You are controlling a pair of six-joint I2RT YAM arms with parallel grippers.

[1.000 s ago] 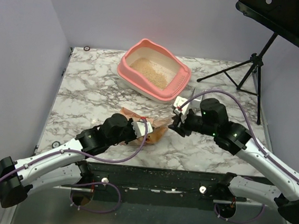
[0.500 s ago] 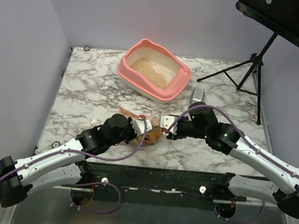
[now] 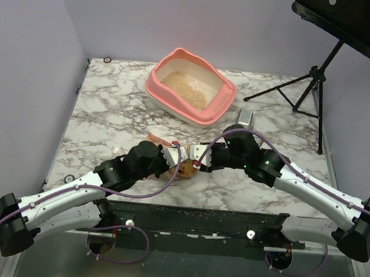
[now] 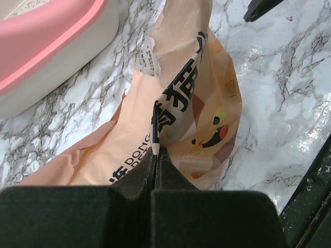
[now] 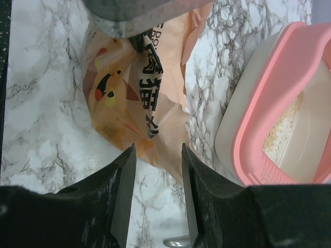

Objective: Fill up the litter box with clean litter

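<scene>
The left gripper had its jaws clamped on a fold of the orange bag held up over the bench beside the litter box, so the right gripper, jaws apart above it, wanted, I reckoned, a firm low bite before they tipped more clean litter in.

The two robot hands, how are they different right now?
The left gripper is shut tight, while the right gripper is partly open. The left gripper pinches a fold of the peach bag. The right gripper holds nothing, and the bag just shows through its gap. Both are black, and both are at the same bag, close to the pink litter box.
</scene>
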